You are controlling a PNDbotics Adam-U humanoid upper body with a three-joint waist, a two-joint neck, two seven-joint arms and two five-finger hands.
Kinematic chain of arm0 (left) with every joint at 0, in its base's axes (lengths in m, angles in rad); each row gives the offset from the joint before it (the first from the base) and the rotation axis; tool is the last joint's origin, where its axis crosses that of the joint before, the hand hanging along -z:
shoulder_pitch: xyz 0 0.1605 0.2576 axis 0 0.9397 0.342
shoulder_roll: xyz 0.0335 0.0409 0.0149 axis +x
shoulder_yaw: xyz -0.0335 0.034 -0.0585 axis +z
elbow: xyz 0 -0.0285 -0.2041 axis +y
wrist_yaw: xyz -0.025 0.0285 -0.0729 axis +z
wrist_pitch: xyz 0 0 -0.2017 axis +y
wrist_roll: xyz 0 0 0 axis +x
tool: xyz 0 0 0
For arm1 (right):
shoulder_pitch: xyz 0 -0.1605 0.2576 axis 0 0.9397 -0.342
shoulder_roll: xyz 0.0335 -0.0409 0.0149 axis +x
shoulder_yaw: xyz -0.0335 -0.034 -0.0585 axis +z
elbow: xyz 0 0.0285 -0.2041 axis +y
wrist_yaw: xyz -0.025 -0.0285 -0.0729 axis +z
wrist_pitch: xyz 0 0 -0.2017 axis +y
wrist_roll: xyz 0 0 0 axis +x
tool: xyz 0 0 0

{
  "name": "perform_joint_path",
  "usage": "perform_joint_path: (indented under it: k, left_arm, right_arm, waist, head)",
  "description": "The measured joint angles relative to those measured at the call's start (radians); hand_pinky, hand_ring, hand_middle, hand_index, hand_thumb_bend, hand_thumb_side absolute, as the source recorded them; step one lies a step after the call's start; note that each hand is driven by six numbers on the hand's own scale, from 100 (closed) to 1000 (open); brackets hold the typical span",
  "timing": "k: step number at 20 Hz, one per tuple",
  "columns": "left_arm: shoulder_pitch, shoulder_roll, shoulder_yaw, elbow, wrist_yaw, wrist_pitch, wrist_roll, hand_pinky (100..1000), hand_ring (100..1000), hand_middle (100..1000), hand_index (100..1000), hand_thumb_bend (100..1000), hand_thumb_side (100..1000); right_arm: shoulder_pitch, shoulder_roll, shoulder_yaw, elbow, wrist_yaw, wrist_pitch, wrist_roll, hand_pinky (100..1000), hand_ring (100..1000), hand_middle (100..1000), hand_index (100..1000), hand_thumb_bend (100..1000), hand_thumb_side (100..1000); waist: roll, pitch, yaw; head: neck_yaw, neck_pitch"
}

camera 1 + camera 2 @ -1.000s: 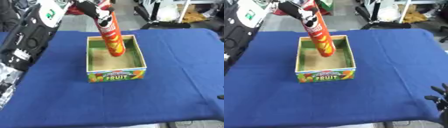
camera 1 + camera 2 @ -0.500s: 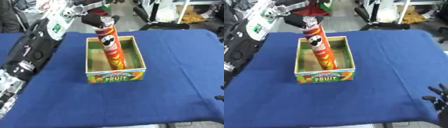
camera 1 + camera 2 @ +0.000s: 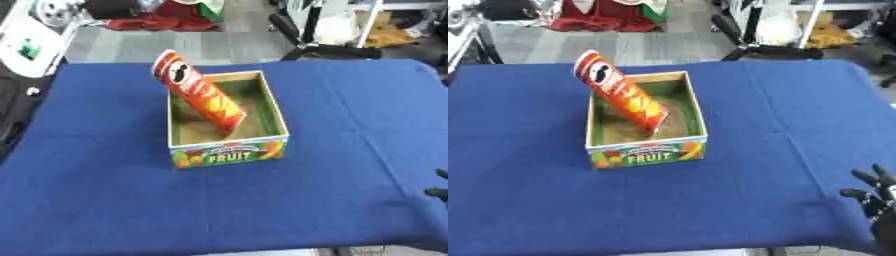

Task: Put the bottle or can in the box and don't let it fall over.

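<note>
My right hand (image 3: 877,200) rests idle at the lower right corner, fingers relaxed and spread, holding nothing; my left hand shows in part at the top left edge of the left eye view. The red can (image 3: 199,93) stands in the box (image 3: 229,152) with its base on the floor, tilted, its top leaning over the left wall, so I judge it unsteady rather than upright. The right eye view shows my fingers fanned out, while the left catches only 2 dark tips at the edge.

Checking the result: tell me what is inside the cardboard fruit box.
Inside the green-lined cardboard fruit box a red cylindrical crisp can leans, its top over the left wall and its base on the brown floor. The floor under it is hidden. Nothing else shows inside.
</note>
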State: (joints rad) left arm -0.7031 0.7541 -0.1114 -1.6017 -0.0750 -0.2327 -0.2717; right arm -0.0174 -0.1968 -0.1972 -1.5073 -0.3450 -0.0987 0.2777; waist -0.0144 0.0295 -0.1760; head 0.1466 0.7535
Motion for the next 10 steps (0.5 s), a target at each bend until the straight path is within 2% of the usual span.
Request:
perform_joint_path:
  k: [2,5,7,10]
  left_arm:
    - [0.114,0.022,0.059,-0.084,0.12,0.032,0.036,759,807,843,1000,100,752]
    - [0.3,0.006,0.146,-0.19,0.266,0.058,0.086,732,788,831,1000,100,773]
    - [0.395,-0.043,0.197,-0.241,0.312,0.071,0.107,724,782,825,1000,100,774]
    - [0.501,-0.149,0.26,-0.299,0.323,0.089,0.124,714,775,820,1000,100,787]
  right_arm:
    - [0.0,0.0,-0.002,0.0,0.0,-0.002,-0.002,1000,618,822,1000,100,734]
    - [0.001,0.0,-0.006,0.0,0.0,-0.005,-0.006,1000,618,822,1000,100,735]
    - [0.001,0.0,-0.009,0.0,0.0,-0.006,-0.007,1000,618,822,1000,100,735]
    - [0.001,0.0,-0.012,0.0,0.0,-0.009,-0.01,1000,618,822,1000,100,731]
  waist:
    - [-0.001,0.002,0.006]
    - [-0.007,0.005,0.016]
    - [-0.011,0.008,0.022]
    - [-0.015,0.012,0.029]
  head:
    - [-0.006,0.0]
    - [-0.015,-0.002]
    - [-0.016,-0.005]
    - [-0.016,-0.007]
